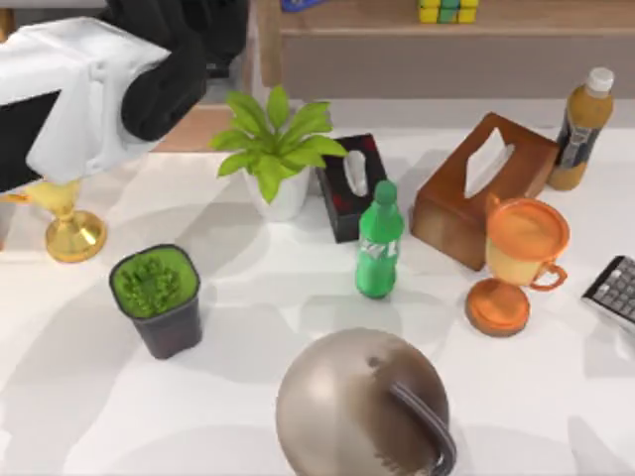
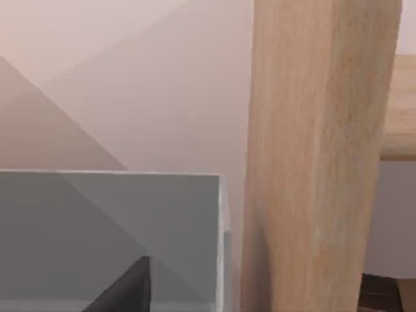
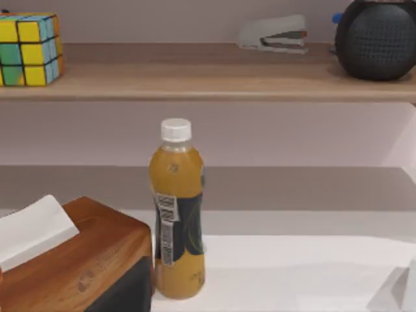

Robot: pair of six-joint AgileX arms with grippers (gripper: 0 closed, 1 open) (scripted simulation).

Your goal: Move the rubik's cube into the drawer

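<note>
One rubik's cube (image 3: 29, 49) sits on the wooden shelf (image 3: 214, 81), up behind the juice bottle (image 3: 177, 214) on the right side of the table. Judging from this, my right arm is nearer. Whether either gripper is apart or together, I cannot tell.

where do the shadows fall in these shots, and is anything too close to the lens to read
Top view: soft grey shadows spread over the white table around the green bottle. A big grey rounded shape sits close under the camera. Left wrist view: a tan wooden post looms very near, with diagonal shading on the wall. Right wrist view: even light; the rubik's cube reads clearly on the shelf.
</note>
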